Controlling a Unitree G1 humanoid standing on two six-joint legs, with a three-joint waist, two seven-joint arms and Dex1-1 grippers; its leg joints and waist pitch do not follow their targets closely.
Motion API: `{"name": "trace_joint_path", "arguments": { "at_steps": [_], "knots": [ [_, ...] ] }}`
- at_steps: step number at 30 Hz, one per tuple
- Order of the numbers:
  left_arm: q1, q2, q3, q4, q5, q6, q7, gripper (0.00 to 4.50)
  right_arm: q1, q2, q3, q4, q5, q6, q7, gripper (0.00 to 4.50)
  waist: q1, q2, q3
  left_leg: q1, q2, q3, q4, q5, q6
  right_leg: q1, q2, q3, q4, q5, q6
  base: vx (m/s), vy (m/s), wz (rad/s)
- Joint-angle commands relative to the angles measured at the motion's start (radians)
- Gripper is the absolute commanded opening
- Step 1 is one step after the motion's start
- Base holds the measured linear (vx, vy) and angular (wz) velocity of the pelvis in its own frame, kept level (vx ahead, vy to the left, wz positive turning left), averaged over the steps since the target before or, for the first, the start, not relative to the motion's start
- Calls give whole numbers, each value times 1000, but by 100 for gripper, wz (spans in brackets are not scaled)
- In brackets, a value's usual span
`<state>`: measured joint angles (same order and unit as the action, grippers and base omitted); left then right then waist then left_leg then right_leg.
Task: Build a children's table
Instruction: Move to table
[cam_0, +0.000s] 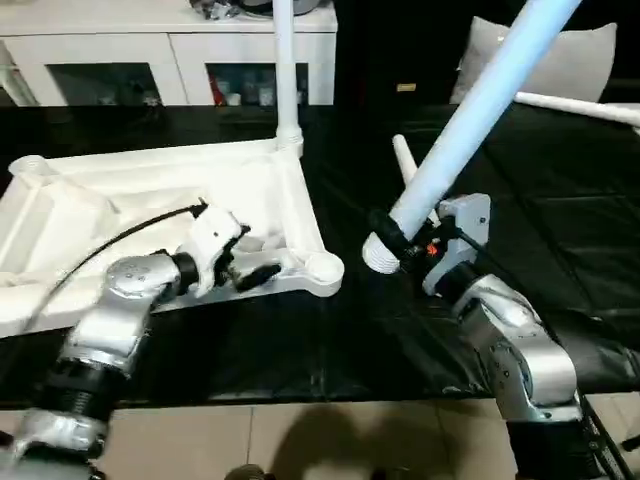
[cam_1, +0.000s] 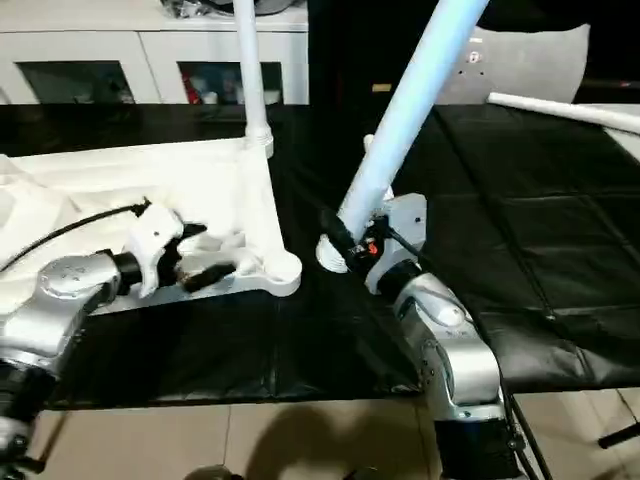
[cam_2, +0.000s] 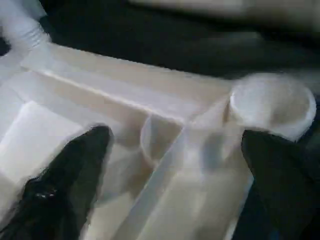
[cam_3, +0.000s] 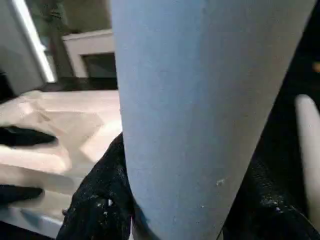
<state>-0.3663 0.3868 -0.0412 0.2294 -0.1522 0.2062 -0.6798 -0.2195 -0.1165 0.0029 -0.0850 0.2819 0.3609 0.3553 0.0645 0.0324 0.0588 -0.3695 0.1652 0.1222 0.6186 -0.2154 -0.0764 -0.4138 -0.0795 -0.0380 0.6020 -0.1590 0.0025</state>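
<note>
Two head views give the same scene: the white plastic rectangular tabletop (cam_0: 150, 215) lies ribbed underside up on the black-covered work surface (cam_0: 560, 260), on my left. One white tapered tube leg (cam_0: 285, 70) stands upright in the far corner socket. My left gripper (cam_0: 245, 272) hovers at the tabletop's near edge, fingers spread wide, just beside the empty round corner socket (cam_0: 322, 268). My right gripper (cam_0: 400, 240) is clamped on a second long white tube leg (cam_0: 480, 110), near its ribbed lower end; that leg slants up and away to the right. A third white leg (cam_0: 575, 106) lies flat on the black cover, far right, and a shorter white piece (cam_0: 404, 160) shows behind the held leg. White cabinets (cam_0: 150, 60) stand beyond. I can read no writing or label anywhere.

From my left wrist, both black fingers (cam_2: 75, 170) stand well apart over the ribbed underside, the round socket (cam_2: 272, 105) just beyond the right-hand finger's tip.

From my right wrist, the held leg (cam_3: 200, 110) rises between my black finger pads (cam_3: 102, 200), with the tabletop (cam_3: 60, 130) off to one side.
</note>
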Motion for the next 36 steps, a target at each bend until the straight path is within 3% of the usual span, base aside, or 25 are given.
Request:
{"name": "trace_joint_path", "arguments": {
  "at_steps": [1,2,3,5,6,7,9,10,11,13,19,20,21,22,23,24,25,26,27,28,29,32,34,36],
  "knots": [
    [54,-69,78,-100,-74,33,136,450,18,19,-17,-51,2,49,-63,188,3,8,-67,-5,37,7,-94,-204,-25,66,-52,31,-50,-153,-245,0,0,0],
    [71,-88,91,-121,-82,36,163,450,23,24,-18,-57,-5,46,-77,188,4,9,-65,-6,37,7,-94,-211,-21,65,-53,31,-54,-180,-240,0,0,0],
    [145,-150,127,-197,-83,45,264,450,40,27,-3,-73,-52,21,-115,188,2,4,-66,-7,39,8,-96,-228,-18,64,-52,31,-57,-235,-220,0,0,0],
    [190,-175,134,-241,-59,42,311,450,46,11,25,-73,-111,-13,-127,188,-5,-5,-59,-10,35,11,-98,-252,-12,58,-46,30,-75,-347,-163,0,0,0],
    [222,-190,133,-274,-35,33,340,450,50,-4,48,-68,-169,-52,-141,188,-5,-5,-59,-10,35,11,-98,-252,-12,58,-46,30,-75,-347,-163,0,0,0],
    [255,-203,126,-320,-3,42,366,450,54,-14,60,-61,-192,-69,-142,188,-6,-8,-57,-8,39,12,-99,-265,-14,52,-45,32,-83,-401,-127,0,0,0],
    [274,-213,120,-347,6,49,377,450,60,-9,54,-65,-167,-54,-131,188,-3,-3,-55,-3,35,13,-99,-291,-6,42,-42,32,-90,-469,-98,0,0,0],
    [319,-240,107,-411,14,58,411,450,76,10,34,-90,-80,-8,-92,188,-2,-17,-53,-6,38,9,-101,-295,3,45,-44,32,-88,-487,-85,0,0,0],
    [337,-253,103,-438,16,64,429,450,83,18,26,-103,-44,9,-76,188,-1,-14,-52,-7,41,9,-103,-299,6,42,-44,32,-92,-497,-76,0,0,0],
    [362,-266,92,-478,20,86,459,450,86,22,26,-111,-17,28,-58,188,0,-24,-54,-9,41,8,-103,-289,8,39,-41,30,-92,-477,-71,0,0,0],
    [369,-266,92,-502,29,100,486,450,83,18,39,-94,-33,14,-49,188,5,-25,-61,-11,41,9,-103,-224,-1,46,-38,31,-76,-306,-97,0,0,0],
    [368,-263,96,-506,29,107,487,450,83,20,44,-92,-38,14,-46,188,16,-13,-62,-59,12,-40,-113,-172,96,91,-61,-29,-63,-246,-116,0,0,0],
    [369,-265,97,-513,32,113,488,450,83,20,45,-93,-36,16,-44,188,11,-16,-67,-51,5,-48,-100,-134,145,81,-65,-39,-70,-202,-135,3,-19,35],
    [370,-266,98,-517,35,117,489,450,85,20,46,-96,-34,17,-43,188,3,-9,-64,-58,-3,-63,-86,-89,215,89,-73,-56,-71,-169,-184,3,-8,60],
    [370,-267,99,-521,37,121,490,450,86,21,44,-97,-30,17,-41,188,0,-6,-62,-67,-5,-77,-83,-62,243,97,-76,-70,-71,-174,-207,3,-8,60],
    [371,-267,97,-524,38,125,492,450,86,20,43,-98,-28,15,-40,188,6,0,-63,-66,-7,-85,-82,-56,243,102,-75,-79,-69,-185,-212,11,-9,53],
    [372,-260,86,-533,43,136,498,450,90,22,32,-103,-13,16,-42,188,-3,16,-73,-12,35,-59,-67,-67,202,64,-62,-43,-79,-196,-201,38,-21,19],
    [372,-257,82,-534,44,137,497,450,91,23,29,-105,-11,17,-44,188,10,4,-59,-37,45,-48,-85,-93,121,82,-62,-30,-68,-162,-199,38,-21,19],
    [372,-256,81,-534,44,137,497,450,92,23,28,-105,-11,17,-45,188,15,-1,-57,-35,45,-44,-93,-151,87,81,-61,-30,-70,-200,-182,0,0,0],
    [369,-257,77,-532,45,138,502,450,95,19,23,-108,-16,13,-48,188,24,7,-58,-27,46,-42,-97,-229,34,78,-65,-26,-73,-245,-163,0,0,0],
    [368,-258,77,-531,45,139,503,450,96,18,22,-108,-16,13,-49,188,24,6,-54,-25,47,-39,-107,-301,-4,74,-62,-25,-77,-290,-143,0,0,0],
    [363,-258,72,-530,49,142,501,450,97,15,17,-107,-18,12,-50,188,17,-3,-48,-22,43,-26,-114,-407,-47,67,-65,-18,-90,-435,-85,0,0,0],
    [359,-261,67,-530,49,147,497,450,98,12,13,-104,-22,10,-52,188,16,-4,-47,-14,40,-22,-114,-431,-49,59,-65,-14,-100,-515,-53,0,0,0],
    [358,-265,66,-532,46,154,502,450,98,9,12,-102,-23,8,-53,188,14,-4,-51,-13,39,-20,-112,-409,-44,58,-66,-11,-103,-522,-41,0,0,0]
  ]
}}
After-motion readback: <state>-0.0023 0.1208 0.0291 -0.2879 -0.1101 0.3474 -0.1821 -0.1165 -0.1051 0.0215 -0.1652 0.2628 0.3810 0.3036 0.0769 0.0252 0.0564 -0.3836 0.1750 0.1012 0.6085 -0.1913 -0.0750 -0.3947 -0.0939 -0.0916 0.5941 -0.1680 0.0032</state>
